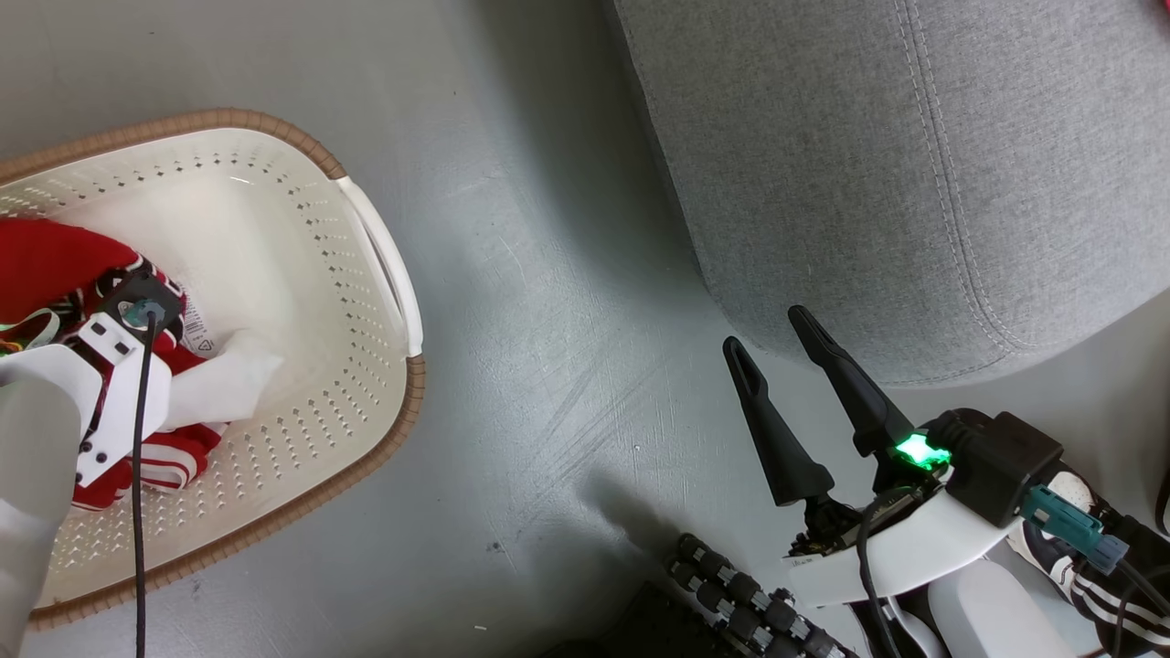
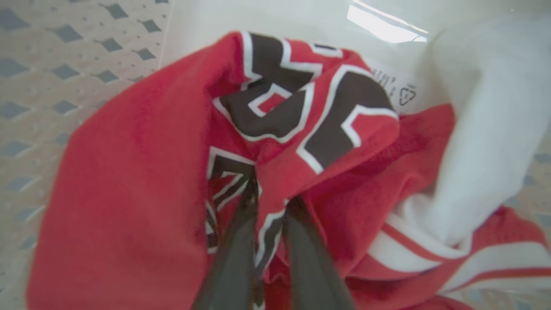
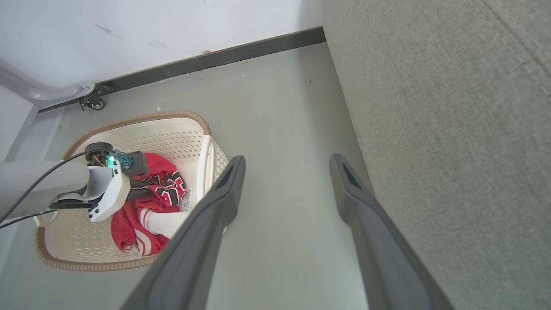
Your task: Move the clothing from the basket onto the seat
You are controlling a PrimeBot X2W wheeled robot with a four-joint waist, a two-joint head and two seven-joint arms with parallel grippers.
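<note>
The cream basket (image 1: pixel 274 123) stands on the floor at the left, with red clothing (image 1: pixel 46 256) and a white cloth (image 1: pixel 224 384) inside. My left gripper (image 2: pixel 272 196) reaches down into it, its dark fingers (image 2: pixel 232 258) drawn close together with a fold of the red lettered garment (image 2: pixel 301 125) pinched between them. The grey seat (image 1: pixel 914 183) fills the upper right. My right gripper (image 1: pixel 772 334) hangs open above the floor just in front of the seat's rounded corner, holding nothing. In the right wrist view the basket (image 3: pixel 206 129) lies left of the seat (image 3: pixel 452 129).
Bare grey floor (image 1: pixel 567 320) separates basket and seat. A black shoe with white stripes (image 1: pixel 1097 585) and a dark ribbed part (image 1: pixel 740 594) sit at the bottom right. Beyond the basket are a wall, a dark baseboard (image 3: pixel 258 45) and a caster wheel (image 3: pixel 95 102).
</note>
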